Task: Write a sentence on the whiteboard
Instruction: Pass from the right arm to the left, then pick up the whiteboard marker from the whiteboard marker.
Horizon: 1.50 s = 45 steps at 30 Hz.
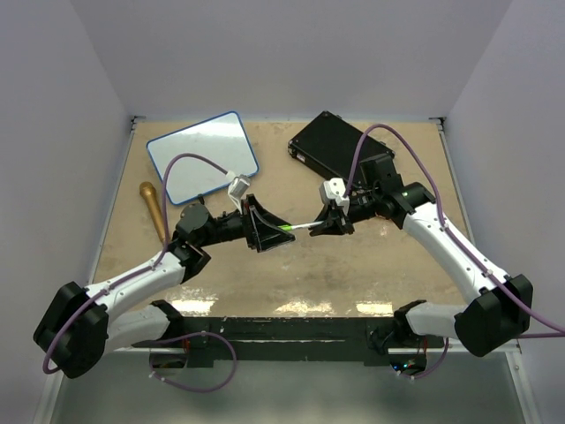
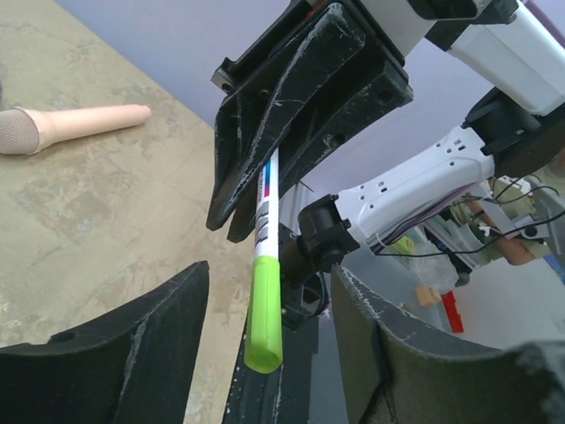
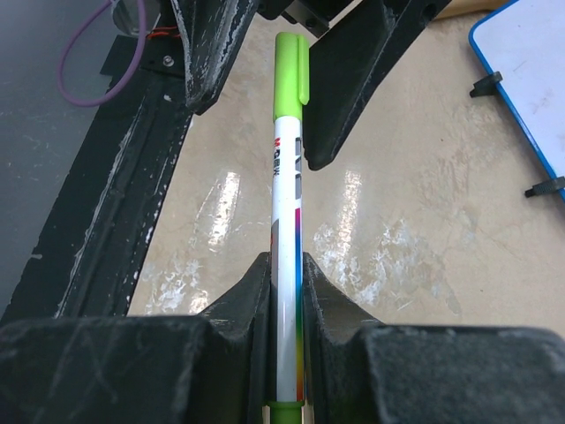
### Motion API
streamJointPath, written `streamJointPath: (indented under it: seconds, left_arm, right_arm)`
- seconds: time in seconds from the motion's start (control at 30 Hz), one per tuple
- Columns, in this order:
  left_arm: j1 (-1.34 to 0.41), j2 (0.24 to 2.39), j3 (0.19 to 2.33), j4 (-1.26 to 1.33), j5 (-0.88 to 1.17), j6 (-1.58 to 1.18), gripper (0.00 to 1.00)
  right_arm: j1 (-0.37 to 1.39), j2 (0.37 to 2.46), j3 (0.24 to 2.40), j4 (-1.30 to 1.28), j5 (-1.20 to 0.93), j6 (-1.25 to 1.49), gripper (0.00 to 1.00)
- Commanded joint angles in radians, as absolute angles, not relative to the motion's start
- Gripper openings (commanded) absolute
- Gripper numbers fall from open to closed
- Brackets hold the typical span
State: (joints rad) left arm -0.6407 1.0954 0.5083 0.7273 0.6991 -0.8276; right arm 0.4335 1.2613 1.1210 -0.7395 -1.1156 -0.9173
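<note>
Tan table (image 1: 353, 265), blank-looking whiteboard (image 1: 201, 155) lying far-left; right hand (image 1: 325, 225) clamps green marker (image 3: 287, 221), open left hand (image 1: 278, 231) straddles cap (image 2: 264, 318), likely uncapping, next needs closing on cap, pulling straight off.

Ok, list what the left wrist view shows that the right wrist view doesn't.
Left wrist only: a microphone and the white right arm behind its end effector. Right wrist only: a corner of the whiteboard and a purple cable. Both: the table and the green-capped marker, clamped in the right end effector, with its cap between the left end effector's open fingers.
</note>
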Motion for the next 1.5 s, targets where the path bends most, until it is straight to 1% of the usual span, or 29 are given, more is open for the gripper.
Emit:
streamJointPath:
  seconds: [0.0, 0.07, 0.23, 0.27, 0.3, 0.4, 0.43, 0.5, 0.53, 0.57, 0.63, 0.67, 0.7, 0.77, 0.9, 0.93, 0.97, 1.0, 1.03, 1.07, 1.1, 1.13, 1.17, 1.23, 1.33, 1.47]
  left_arm:
    - [-0.637, 1.104, 0.523, 0.828, 0.732, -0.894, 0.57]
    - [-0.637, 1.103, 0.523, 0.812, 0.726, -0.9, 0.5]
    - [-0.637, 1.104, 0.52, 0.808, 0.718, -0.907, 0.4]
    - [-0.637, 1.106, 0.52, 0.807, 0.718, -0.907, 0.36]
    - [-0.637, 1.106, 0.52, 0.808, 0.715, -0.905, 0.34]
    - [-0.637, 1.106, 0.515, 0.819, 0.716, -0.91, 0.22]
    - [-0.637, 1.108, 0.514, 0.825, 0.716, -0.911, 0.12]
    - [-0.637, 1.109, 0.508, 0.841, 0.721, -0.914, 0.02]
    - [-0.635, 1.108, 0.505, 0.848, 0.724, -0.913, 0.0]
    - [-0.637, 1.109, 0.496, 0.862, 0.724, -0.913, 0.0]
    - [-0.637, 1.104, 0.483, 0.886, 0.733, -0.902, 0.0]
    - [-0.637, 1.091, 0.465, 0.912, 0.738, -0.896, 0.0]
    - [-0.64, 1.079, 0.454, 0.926, 0.735, -0.875, 0.0]
    - [-0.655, 1.011, 0.407, 0.98, 0.695, -0.842, 0.0]
    - [-0.721, 0.878, 0.364, 0.95, 0.582, -0.691, 0.0]
    - [-0.724, 0.862, 0.341, 0.992, 0.568, -0.684, 0.0]
    - [-0.729, 0.845, 0.328, 1.015, 0.54, -0.683, 0.0]
    - [-0.73, 0.842, 0.319, 1.035, 0.531, -0.687, 0.0]
    - [-0.73, 0.842, 0.305, 1.055, 0.522, -0.687, 0.0]
    - [-0.733, 0.851, 0.299, 1.099, 0.506, -0.689, 0.0]
    - [-0.735, 0.857, 0.293, 1.124, 0.496, -0.695, 0.0]
    - [-0.735, 0.873, 0.287, 1.162, 0.486, -0.696, 0.0]
    - [-0.741, 0.88, 0.288, 1.173, 0.468, -0.695, 0.0]
    - [-0.742, 0.909, 0.302, 1.196, 0.46, -0.693, 0.0]
    - [-0.75, 0.943, 0.324, 1.213, 0.449, -0.69, 0.0]
    - [-0.752, 0.962, 0.337, 1.223, 0.437, -0.69, 0.0]
  right_arm:
    - [0.44, 1.247, 1.115, -0.724, -1.108, -0.92, 0.0]
    - [0.443, 1.247, 1.115, -0.721, -1.106, -0.919, 0.0]
    - [0.448, 1.252, 1.112, -0.721, -1.101, -0.917, 0.0]
    - [0.448, 1.25, 1.112, -0.722, -1.101, -0.919, 0.0]
    - [0.449, 1.252, 1.112, -0.723, -1.101, -0.919, 0.0]
    - [0.449, 1.25, 1.112, -0.73, -1.103, -0.925, 0.0]
    - [0.451, 1.249, 1.112, -0.732, -1.104, -0.927, 0.0]
    - [0.451, 1.246, 1.114, -0.736, -1.108, -0.933, 0.0]
    - [0.451, 1.247, 1.115, -0.745, -1.115, -0.936, 0.0]
    - [0.451, 1.246, 1.118, -0.752, -1.12, -0.942, 0.1]
    - [0.451, 1.243, 1.13, -0.768, -1.143, -0.94, 0.35]
    - [0.449, 1.239, 1.143, -0.773, -1.16, -0.916, 0.55]
    - [0.449, 1.236, 1.156, -0.787, -1.182, -0.908, 0.64]
    - [0.449, 1.232, 1.212, -0.844, -1.23, -0.875, 0.76]
    - [0.451, 1.23, 1.284, -0.822, -1.293, -0.668, 0.8]
    - [0.449, 1.223, 1.281, -0.757, -1.313, -0.613, 0.8]
    - [0.449, 1.215, 1.27, -0.702, -1.35, -0.468, 0.81]
    - [0.451, 1.207, 1.255, -0.636, -1.362, -0.384, 0.8]
    - [0.453, 1.184, 1.212, -0.473, -1.365, -0.291, 0.8]
    - [0.457, 1.174, 1.186, -0.375, -1.358, -0.086, 0.79]
    - [0.465, 1.16, 1.157, -0.277, -1.32, 0.01, 0.78]
    - [0.469, 1.141, 1.11, -0.123, -1.31, 0.096, 0.78]
    - [0.475, 1.132, 1.092, -0.067, -1.301, 0.207, 0.77]
    - [0.494, 1.132, 1.071, 0.021, -1.287, 0.277, 0.77]
    - [0.503, 1.14, 1.089, 0.009, -1.264, 0.301, 0.75]
    - [0.511, 1.154, 1.085, 0.003, -1.236, 0.299, 0.69]
